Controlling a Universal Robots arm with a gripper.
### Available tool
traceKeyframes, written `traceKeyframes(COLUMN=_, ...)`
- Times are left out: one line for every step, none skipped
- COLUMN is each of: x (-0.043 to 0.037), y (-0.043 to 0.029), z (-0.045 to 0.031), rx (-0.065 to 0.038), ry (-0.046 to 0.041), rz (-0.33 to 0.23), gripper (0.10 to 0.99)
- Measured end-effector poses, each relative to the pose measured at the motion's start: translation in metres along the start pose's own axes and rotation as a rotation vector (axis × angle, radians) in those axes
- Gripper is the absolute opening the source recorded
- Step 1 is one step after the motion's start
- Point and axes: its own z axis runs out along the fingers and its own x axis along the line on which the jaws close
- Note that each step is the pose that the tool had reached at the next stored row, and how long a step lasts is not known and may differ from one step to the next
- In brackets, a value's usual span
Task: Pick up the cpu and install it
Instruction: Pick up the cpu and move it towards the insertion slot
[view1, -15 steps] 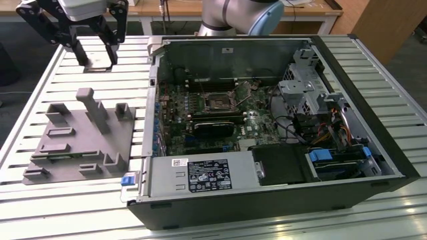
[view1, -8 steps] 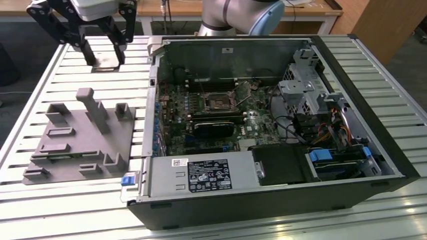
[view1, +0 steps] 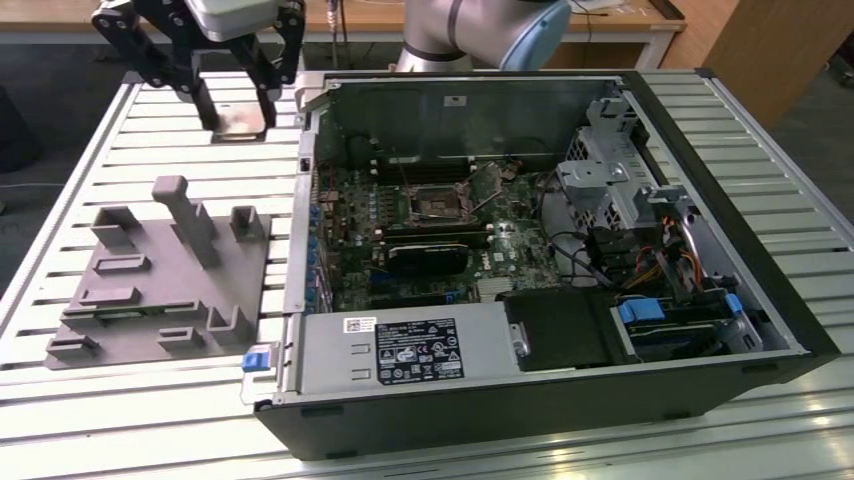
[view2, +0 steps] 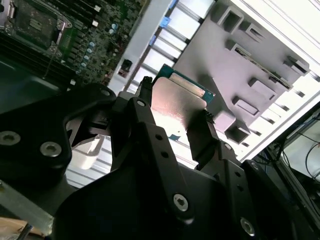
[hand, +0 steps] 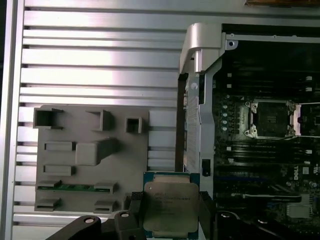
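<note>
The cpu (hand: 170, 207), clamped by two opposite edges between the fingers of the claw (view1: 240, 118), metal top showing in the first wrist view. Claw closed just to the chip's width, nothing else in its grip. Held above the slatted table (view1: 80, 150), beyond the grey tray (view1: 147, 290), at the exterior view's left of the open computer case (view1: 534, 400). Bare socket (view1: 438, 203) inside that case, well apart.

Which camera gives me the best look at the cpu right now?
The first wrist view: the cpu shows its metal top face-on, held in the gripper. The second wrist view shows it slanted with glare on it; the exterior view shows it as a small plate in the gripper, above the slatted table.
</note>
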Motion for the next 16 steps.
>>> traceKeyframes(x=-0.0040, y=0.0004, z=0.0001, rx=0.000, ry=0.0000, rz=0.000, gripper=0.529)
traceKeyframes(x=-0.0078, y=0.0009, z=0.0002, rx=0.000, ry=0.0000, rz=0.000, gripper=0.529)
traceKeyframes(x=-0.0116, y=0.0014, z=0.0004, rx=0.000, ry=0.0000, rz=0.000, gripper=0.529)
traceKeyframes(x=-0.0156, y=0.0022, z=0.0006, rx=0.000, ry=0.0000, rz=0.000, gripper=0.529)
traceKeyframes(x=-0.0193, y=0.0029, z=0.0008, rx=0.000, ry=-0.0001, rz=0.000, gripper=0.529)
traceKeyframes(x=-0.0229, y=0.0037, z=0.0010, rx=0.000, ry=-0.0001, rz=0.000, gripper=0.529)
traceKeyframes(x=-0.0265, y=0.0045, z=0.0012, rx=0.000, ry=0.0000, rz=0.000, gripper=0.529)
traceKeyframes(x=-0.0301, y=0.0053, z=0.0014, rx=0.000, ry=0.0000, rz=0.000, gripper=0.529)
traceKeyframes(x=-0.0336, y=0.0062, z=0.0016, rx=0.000, ry=0.0000, rz=0.000, gripper=0.529)
traceKeyframes(x=-0.0370, y=0.0072, z=0.0018, rx=0.000, ry=-0.0001, rz=0.000, gripper=0.529)
traceKeyframes(x=-0.0403, y=0.0083, z=0.0020, rx=0.000, ry=-0.0001, rz=0.000, gripper=0.529)
traceKeyframes(x=-0.0435, y=0.0096, z=0.0022, rx=0.000, ry=0.0001, rz=0.000, gripper=0.529)
traceKeyframes(x=-0.0470, y=0.0110, z=0.0024, rx=0.000, ry=0.0000, rz=0.000, gripper=0.529)
traceKeyframes(x=-0.0501, y=0.0122, z=0.0025, rx=0.000, ry=0.0001, rz=0.000, gripper=0.529)
traceKeyframes(x=-0.0533, y=0.0133, z=0.0028, rx=0.000, ry=0.0000, rz=0.000, gripper=0.529)
traceKeyframes(x=-0.0565, y=0.0145, z=0.0030, rx=0.000, ry=-0.0001, rz=0.000, gripper=0.529)
